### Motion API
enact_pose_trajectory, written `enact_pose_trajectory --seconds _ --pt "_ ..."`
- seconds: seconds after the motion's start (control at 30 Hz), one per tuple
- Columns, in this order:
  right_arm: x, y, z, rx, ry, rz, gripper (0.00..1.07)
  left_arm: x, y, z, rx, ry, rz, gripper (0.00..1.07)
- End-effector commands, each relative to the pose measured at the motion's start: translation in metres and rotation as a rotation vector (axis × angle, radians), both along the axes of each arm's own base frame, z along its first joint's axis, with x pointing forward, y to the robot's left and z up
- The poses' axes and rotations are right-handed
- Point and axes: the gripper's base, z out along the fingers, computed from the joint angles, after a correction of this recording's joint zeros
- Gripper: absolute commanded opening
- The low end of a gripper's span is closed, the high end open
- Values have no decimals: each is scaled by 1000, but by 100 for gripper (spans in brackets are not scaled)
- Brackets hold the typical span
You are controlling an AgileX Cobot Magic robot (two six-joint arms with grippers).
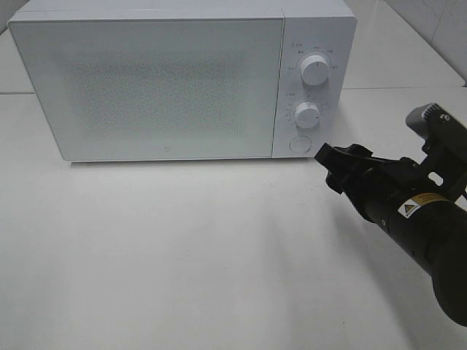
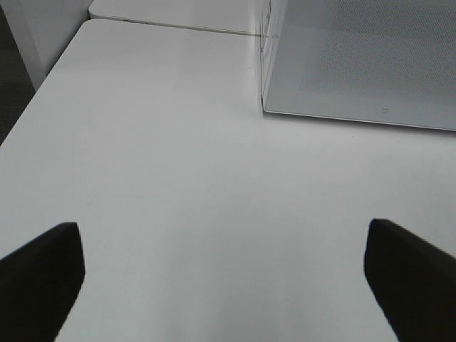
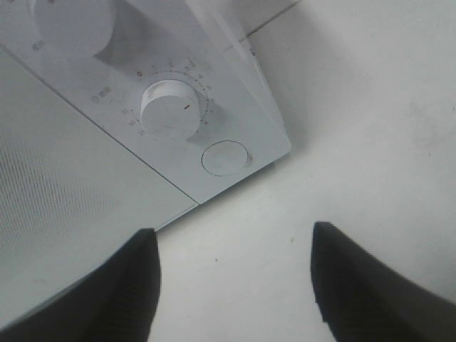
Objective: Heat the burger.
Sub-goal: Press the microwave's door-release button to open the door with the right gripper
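Our right gripper [image 1: 332, 164] hangs just off the microwave [image 1: 160, 80] by its round button [image 1: 299, 144], fingers spread, nothing between them. Left gripper [image 2: 224, 281] is spread wide over the table [image 2: 178, 178]. Microwave's shut, and we can't tell where the burger is

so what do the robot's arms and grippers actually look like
The right arm is a black, rounded tube bearing a yellow-and-white warning label, with a grey housing at the wrist. The right gripper is black with blunt fingers. Of the left gripper only two black fingertips show.
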Motion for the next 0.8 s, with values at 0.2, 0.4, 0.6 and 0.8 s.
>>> enact_pose_trajectory --seconds 0.2,0.4,0.6,0.8 --pt "1 3 0 479 42 -194 37 -2 0 0 0 -23 3 100" --pt "1 3 0 671 58 -277 24 -2 0 0 0 -23 3 100" --pt "1 3 0 810 68 -343 3 -2 0 0 0 -23 3 100" --pt "8 5 -5 824 71 -416 0 -2 0 0 0 -23 3 100"
